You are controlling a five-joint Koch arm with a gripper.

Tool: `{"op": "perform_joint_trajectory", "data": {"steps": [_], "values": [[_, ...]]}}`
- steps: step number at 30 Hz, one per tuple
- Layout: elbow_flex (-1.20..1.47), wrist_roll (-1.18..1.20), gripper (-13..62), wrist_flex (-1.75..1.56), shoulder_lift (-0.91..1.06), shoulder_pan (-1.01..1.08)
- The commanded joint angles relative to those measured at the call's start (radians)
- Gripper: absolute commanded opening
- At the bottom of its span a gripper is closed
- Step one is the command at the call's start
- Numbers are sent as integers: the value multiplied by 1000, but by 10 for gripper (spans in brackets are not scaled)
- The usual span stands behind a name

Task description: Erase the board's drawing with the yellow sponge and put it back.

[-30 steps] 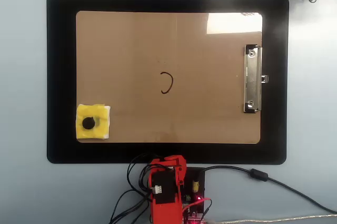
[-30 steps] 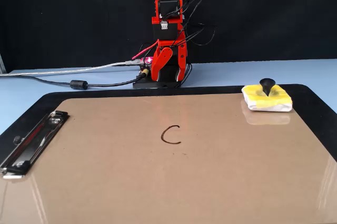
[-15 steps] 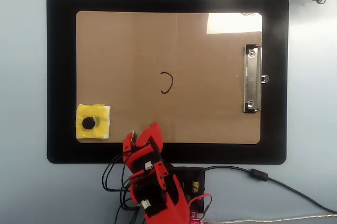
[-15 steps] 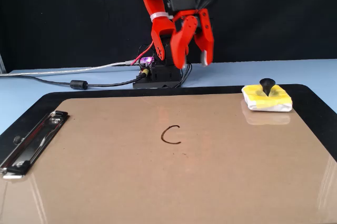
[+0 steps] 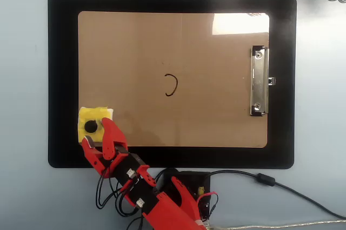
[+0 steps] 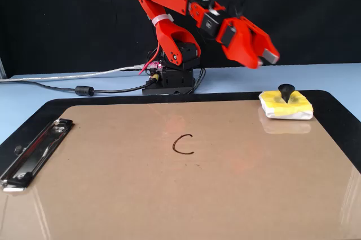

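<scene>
The board (image 6: 169,183) fills the foreground of the fixed view, a glossy brown clipboard lying flat on a black mat (image 6: 344,121) on the pale blue worktop (image 6: 34,99). Its silver clip (image 6: 31,152) sits at the left edge there. The drawing (image 6: 183,145), a thin dark C-shaped stroke, is near the board's middle, well apart from everything else. Further back, the yellow sponge (image 6: 286,105) rests on the board's far right corner, black knob upward. Above and just behind it hangs the red arm (image 6: 186,9), its fingers (image 5: 99,134) spread part-way and holding nothing, not touching the sponge. In the overhead view they flank the sponge's near edge.
</scene>
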Motion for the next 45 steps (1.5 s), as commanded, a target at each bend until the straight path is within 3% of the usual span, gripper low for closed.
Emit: {"op": "perform_joint_trajectory", "data": {"steps": [1,19,30,34,41,45], "values": [[25,-17,337,-173,-23,-28],[64,-15,337,-699,-540,-72],[123,-17,333,-864,-630,-137],[124,-18,237,-864,-644,-130],[126,-17,-72,-867,-650,-64],[126,-18,-82,-867,-640,-8]]}}
